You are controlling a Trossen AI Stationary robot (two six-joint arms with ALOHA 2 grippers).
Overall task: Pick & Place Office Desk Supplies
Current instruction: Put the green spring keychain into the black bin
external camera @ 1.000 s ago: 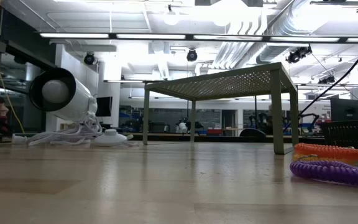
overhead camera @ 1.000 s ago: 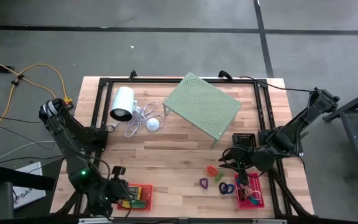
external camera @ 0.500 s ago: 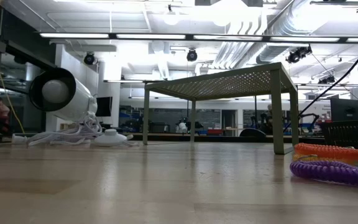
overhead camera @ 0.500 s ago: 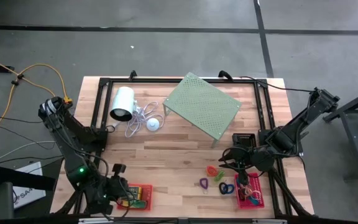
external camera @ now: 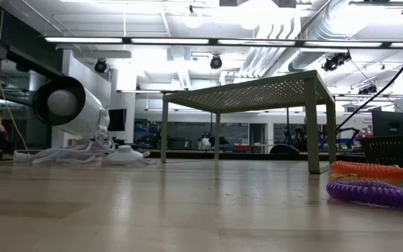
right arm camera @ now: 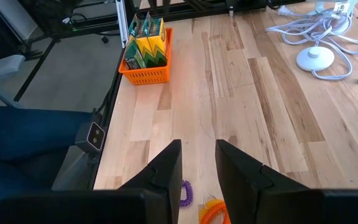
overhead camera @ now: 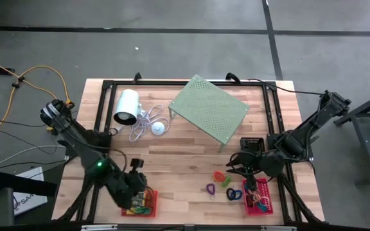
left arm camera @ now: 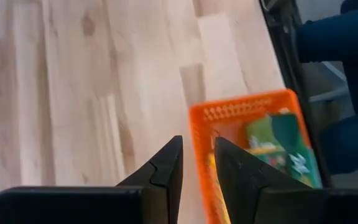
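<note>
Orange-red mesh is what catches the eye at the near left corner of the table [overhead camera: 172,167]: a small red basket [overhead camera: 148,204] already holding two green-white boxes [left arm camera: 288,140] stood on end, with something yellow between them. The left gripper [overhead camera: 137,186] hangs just above the basket's inner edge, so the basket lies directly under and slightly outboard of it; the basket's long side runs along the table's front edge, and the left arm is plainly the nearer one to it. Its fingers [left arm camera: 166,165] stand a narrow slot apart with nothing between them, as the left wrist view shows, and they touch nothing. Across the table the right gripper [overhead camera: 241,168] waits above the loose coiled loops, an orange coil [overhead camera: 219,175], a purple coil [overhead camera: 210,188] and others, just beside the pink basket [overhead camera: 259,199], with a black basket [overhead camera: 252,144] behind it. Its fingers likewise show a small empty gap. My guess is that the left arm has either just let something go or is lining up over the basket rim.
</note>
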